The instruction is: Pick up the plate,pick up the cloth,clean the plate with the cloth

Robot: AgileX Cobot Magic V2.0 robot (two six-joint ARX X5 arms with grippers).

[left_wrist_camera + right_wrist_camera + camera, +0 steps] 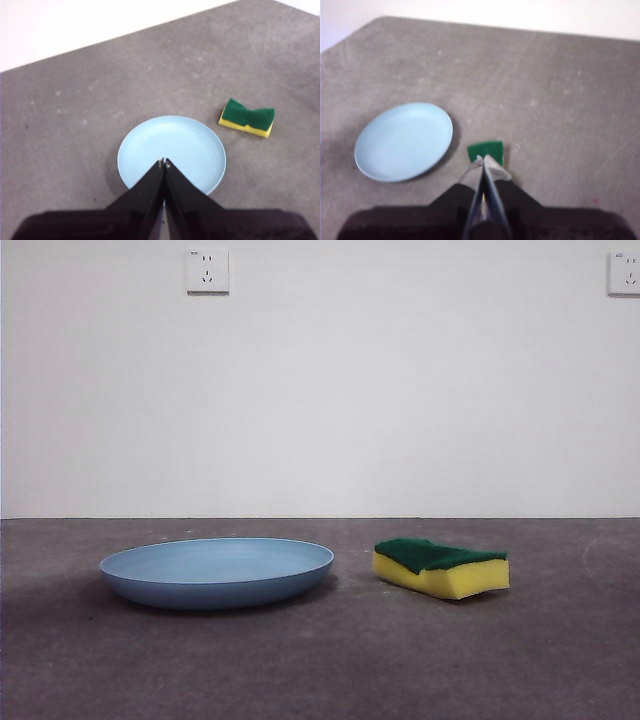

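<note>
a dark grey, mottled table (pixel 320 660) runs back to a plain white wall (pixel 320 390) with two sockets (pixel 207 271) high up. the light blue plate (pixel 217 571) sits flat on it, and the sponge serving as the cloth (pixel 441 567) lies at the plate's 3 o'clock in the front view, near but apart, green side up. the left gripper (pixel 164 163) hangs above the plate, jaws pressed together, holding nothing. the right gripper (pixel 484 161) hangs above the cloth, jaws likewise closed and empty.
</note>
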